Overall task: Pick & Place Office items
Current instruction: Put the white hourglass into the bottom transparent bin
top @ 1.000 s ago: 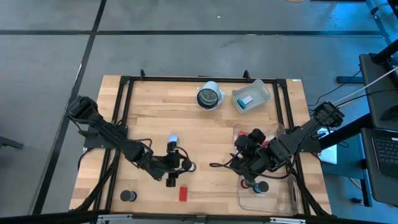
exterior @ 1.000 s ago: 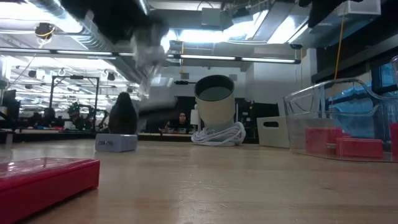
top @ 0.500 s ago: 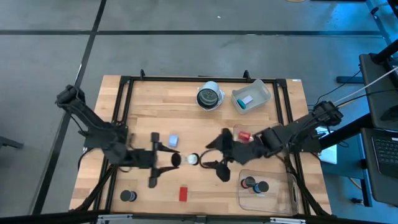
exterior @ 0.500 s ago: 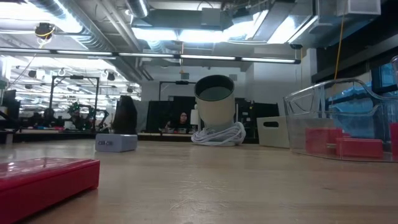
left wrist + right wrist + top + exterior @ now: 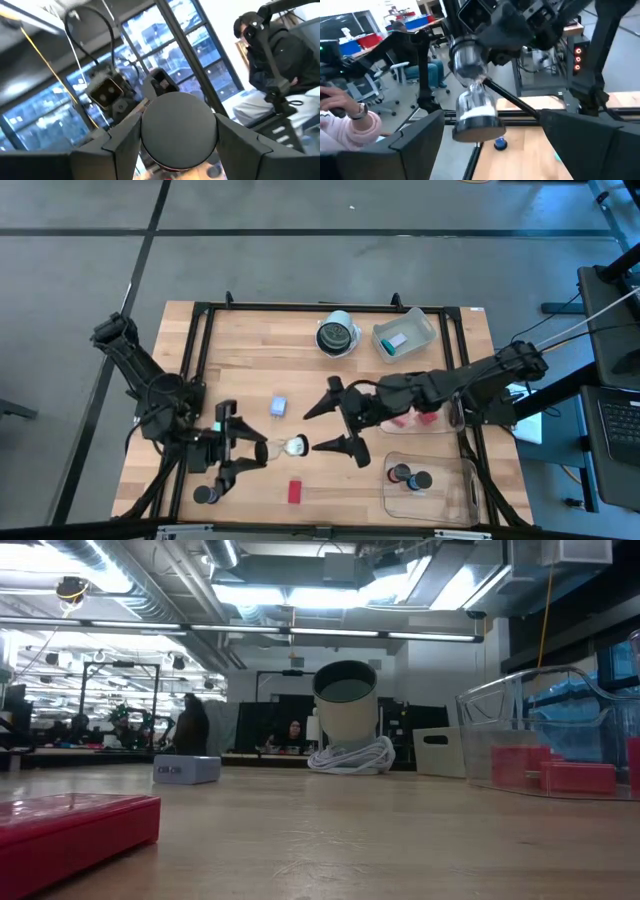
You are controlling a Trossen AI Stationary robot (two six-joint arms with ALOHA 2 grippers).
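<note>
While your left claw (image 5: pixel 262 452) pinches a small hourglass (image 5: pixel 294 446) above mid-worktop (image 5: pixel 330 380), your right claw (image 5: pixel 327 425) stands spread just beside it: likely a handover. Next, close right, then release left. Hourglass's free end faces the right claw; long axis roughly level. Red block (image 5: pixel 295 492) lies near.

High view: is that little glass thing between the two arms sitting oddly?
Yes. An hourglass hangs sideways, seemingly above the table, gripped by one end in the left gripper's jaws. The right gripper faces it, jaws wide open. Nothing looks spilled or broken.
</note>
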